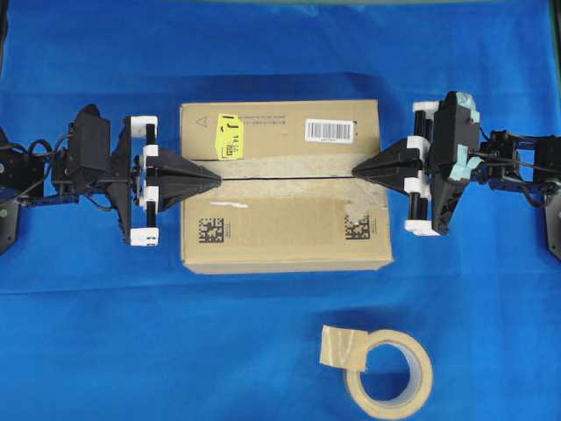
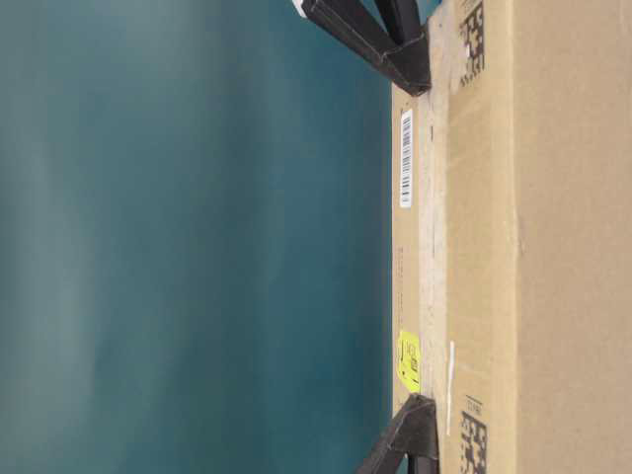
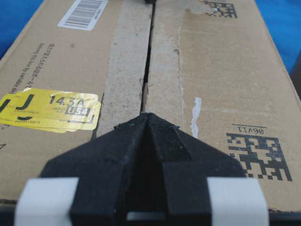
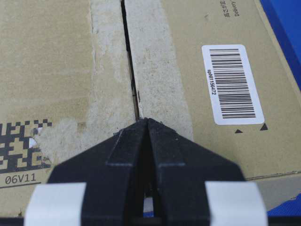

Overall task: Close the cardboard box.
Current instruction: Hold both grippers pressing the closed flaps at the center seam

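Note:
The cardboard box (image 1: 280, 230) sits mid-table with its two long top flaps lying flat. They meet along a narrow dark seam (image 1: 285, 178) between old tape strips. A yellow sticker (image 1: 230, 138) and a barcode label (image 1: 330, 131) lie on the far flap. My left gripper (image 1: 216, 180) is shut and empty, its tip over the seam's left end. My right gripper (image 1: 356, 170) is shut and empty too, pointing at the seam's right end. In the left wrist view the left gripper (image 3: 148, 116) lies on the seam beside the sticker (image 3: 49, 109). In the right wrist view the right gripper (image 4: 147, 120) covers the seam next to the barcode label (image 4: 232, 84).
A beige tape roll (image 1: 390, 373) with a loose end lies on the blue cloth (image 1: 105, 333) in front of the box, to the right. The table-level view is turned sideways and shows the box (image 2: 563, 247) with both fingertip pairs at its top face.

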